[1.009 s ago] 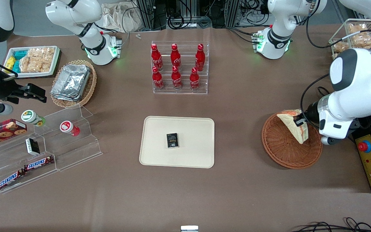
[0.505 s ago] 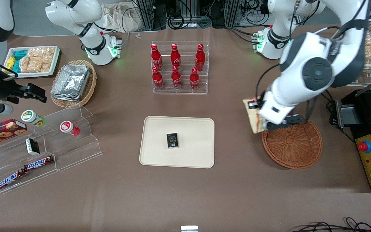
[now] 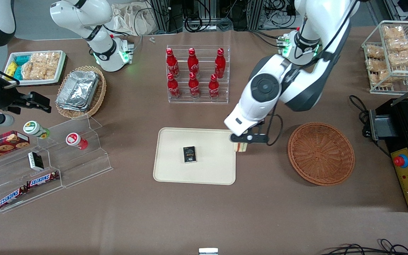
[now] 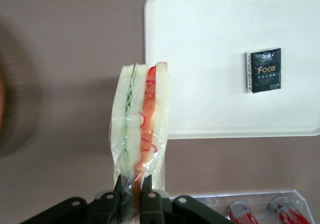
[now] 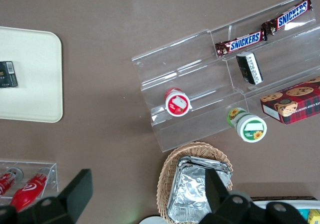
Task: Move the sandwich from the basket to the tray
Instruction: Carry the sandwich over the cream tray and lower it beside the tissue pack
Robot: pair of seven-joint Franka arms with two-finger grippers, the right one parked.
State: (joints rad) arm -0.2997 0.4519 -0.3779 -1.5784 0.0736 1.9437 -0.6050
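Claw (image 4: 134,196) clamped on sandwich (image 4: 139,129); wedge hangs on edge, long axis vertical, over tray (image 3: 175,173) rim nearest basket (image 3: 321,154).

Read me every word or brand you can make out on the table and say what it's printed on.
"Face": small black packet lying on the tray.
"SNICKERS": two candy bars on the clear acrylic stand.
Red bottles in the clear rack: white script too small to read.
Red cookie box and the green-lidded jar: print too blurred to read.
Sandwich held in the gripper beside the tray: no label visible.
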